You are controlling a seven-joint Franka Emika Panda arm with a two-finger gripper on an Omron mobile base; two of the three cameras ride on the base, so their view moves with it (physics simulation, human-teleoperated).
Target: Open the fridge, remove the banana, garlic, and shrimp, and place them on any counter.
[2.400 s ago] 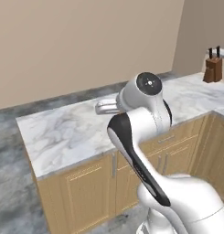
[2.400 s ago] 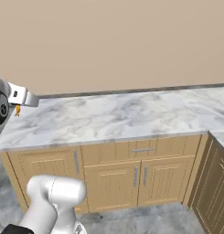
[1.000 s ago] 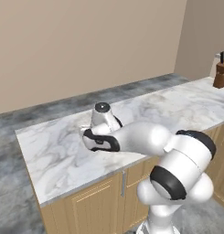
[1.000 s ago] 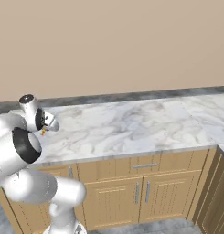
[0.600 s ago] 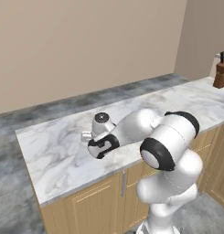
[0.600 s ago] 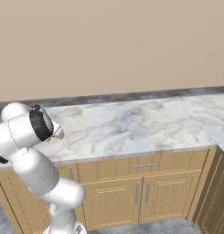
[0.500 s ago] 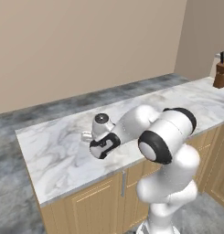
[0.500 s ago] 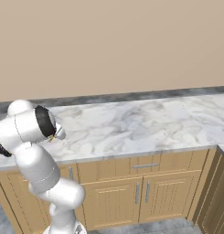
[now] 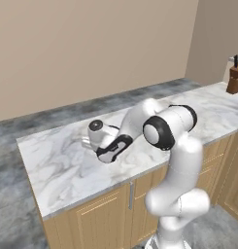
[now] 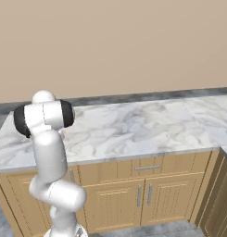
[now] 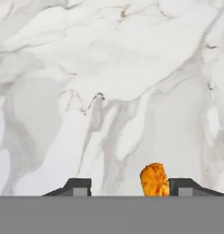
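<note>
Down low over the counter, the one white arm bends over and points its hand at the marble top. You can see the gripper best in the hand view, where its two small dark fingertips stick up at the bottom edge. The two tips stand apart, with a wide gap between them.

One shrimp sits in that gap. It is a small orange lump, and it is much closer to the right tip than to the left one. It sits just beside the right tip, and nothing touches it on its left side. The tips do not squeeze it. The shrimp seems to rest on the marble, but the bottom of it is cut off, so I cannot tell for sure.

From the left base view, the hand hangs near the left end of the counter, well in from the front edge. From the right base view, the arm stands in front of the left part of the counter and hides the hand.

Below the marble top are light wood cabinet doors with silver handles. Far off on the right end of the marble, in the left base view, stands one brown knife block. A plain tan wall runs behind the counter.
</note>
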